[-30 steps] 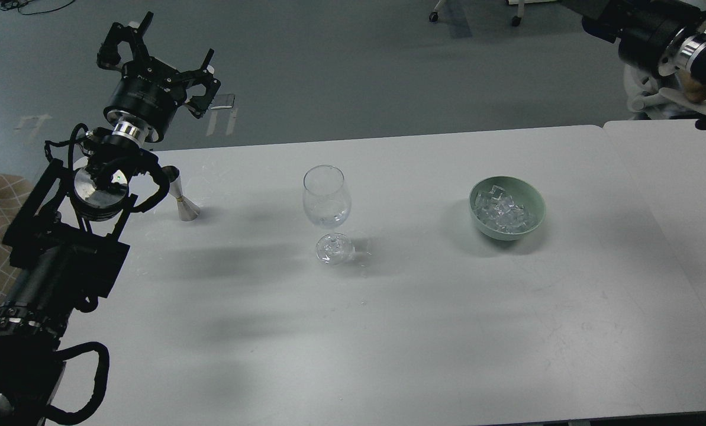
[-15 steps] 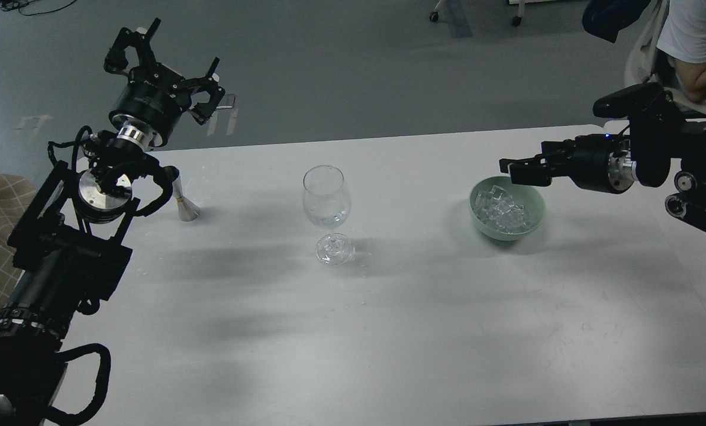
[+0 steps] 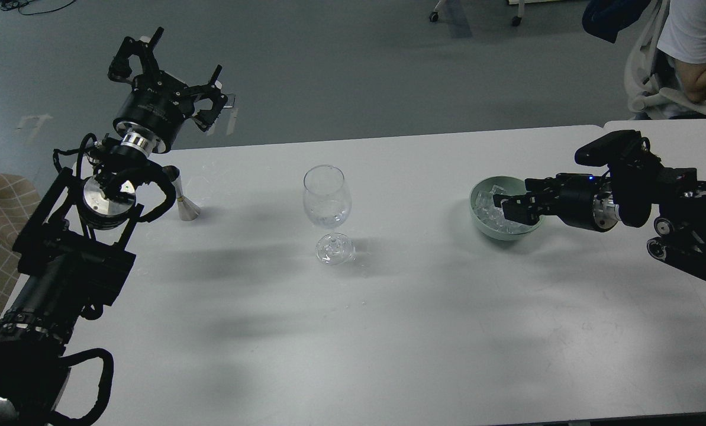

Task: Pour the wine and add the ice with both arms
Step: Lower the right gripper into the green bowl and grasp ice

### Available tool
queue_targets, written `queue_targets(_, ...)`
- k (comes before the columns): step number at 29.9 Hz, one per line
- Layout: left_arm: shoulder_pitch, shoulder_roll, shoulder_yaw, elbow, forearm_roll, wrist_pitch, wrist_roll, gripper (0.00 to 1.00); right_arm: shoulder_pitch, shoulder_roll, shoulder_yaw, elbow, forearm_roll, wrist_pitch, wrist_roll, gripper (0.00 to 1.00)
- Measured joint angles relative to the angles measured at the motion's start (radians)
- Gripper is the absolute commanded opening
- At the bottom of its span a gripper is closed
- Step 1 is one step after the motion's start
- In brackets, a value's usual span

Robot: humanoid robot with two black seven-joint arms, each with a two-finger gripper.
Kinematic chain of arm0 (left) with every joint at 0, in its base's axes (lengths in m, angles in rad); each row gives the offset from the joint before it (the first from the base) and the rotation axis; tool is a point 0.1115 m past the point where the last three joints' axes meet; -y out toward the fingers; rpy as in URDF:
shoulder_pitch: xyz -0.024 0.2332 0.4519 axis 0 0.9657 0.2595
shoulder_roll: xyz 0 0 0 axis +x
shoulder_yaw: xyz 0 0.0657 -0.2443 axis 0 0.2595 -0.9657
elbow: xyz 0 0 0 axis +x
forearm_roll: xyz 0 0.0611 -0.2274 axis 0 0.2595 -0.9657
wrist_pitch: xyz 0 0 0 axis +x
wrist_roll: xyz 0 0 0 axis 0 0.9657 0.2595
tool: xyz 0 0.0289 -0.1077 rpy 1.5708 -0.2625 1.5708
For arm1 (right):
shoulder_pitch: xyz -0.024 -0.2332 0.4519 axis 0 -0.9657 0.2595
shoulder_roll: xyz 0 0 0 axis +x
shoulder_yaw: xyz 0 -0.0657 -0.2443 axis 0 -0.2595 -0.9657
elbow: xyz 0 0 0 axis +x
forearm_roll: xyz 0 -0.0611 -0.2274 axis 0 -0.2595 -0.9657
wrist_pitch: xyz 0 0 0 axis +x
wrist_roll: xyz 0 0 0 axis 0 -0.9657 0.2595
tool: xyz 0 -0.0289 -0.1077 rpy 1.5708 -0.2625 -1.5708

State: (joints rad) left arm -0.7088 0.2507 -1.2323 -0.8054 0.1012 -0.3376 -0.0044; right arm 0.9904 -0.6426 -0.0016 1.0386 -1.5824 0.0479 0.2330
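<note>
White counter (image 3: 388, 331): right hand (image 3: 499, 207) dips into bowl (image 3: 482, 228) on ice (image 3: 487, 214), maybe pinching, I cannot tell. Glass (image 3: 326, 204) waits at nine o'clock. Left hand (image 3: 166, 74) spread, empty.

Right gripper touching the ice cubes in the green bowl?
Cannot tell. Head view: right gripper is down inside the green bowl, overlapping the ice cubes; contact isn't visible.

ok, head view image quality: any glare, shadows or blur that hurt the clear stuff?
Head view: sharp, no motion blur; soft broad shadows cross the white table; the clear stemmed wine glass reads faintly against it; transparent ice cubes in the pale green bowl blend together, partly hidden by the right tool.
</note>
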Motion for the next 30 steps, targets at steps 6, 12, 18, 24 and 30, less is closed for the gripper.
queue_targets(6, 0.005, -0.004, 0.002, 0.003, -0.002, 0.001, 0.0, 0.97, -0.005, 0.053, 0.004, -0.059, 0.002, -0.011, -0.005, 0.61)
queue_targets(12, 0.009, -0.016, -0.003, 0.005, -0.002, 0.001, 0.0, 0.97, -0.02, 0.091, 0.005, -0.114, 0.003, -0.069, 0.004, 0.63)
queue_targets(18, 0.01, -0.015, -0.007, 0.005, -0.005, 0.001, 0.0, 0.97, -0.023, 0.115, 0.004, -0.139, 0.004, -0.084, 0.007, 0.64)
queue_targets(24, 0.011, -0.015, -0.009, 0.005, -0.006, 0.0, 0.001, 0.97, -0.035, 0.116, -0.001, -0.139, 0.001, -0.085, 0.006, 0.64)
queue_targets(30, 0.011, -0.015, -0.005, 0.005, -0.006, 0.0, 0.001, 0.97, -0.04, 0.116, -0.001, -0.137, 0.0, -0.085, 0.006, 0.59)
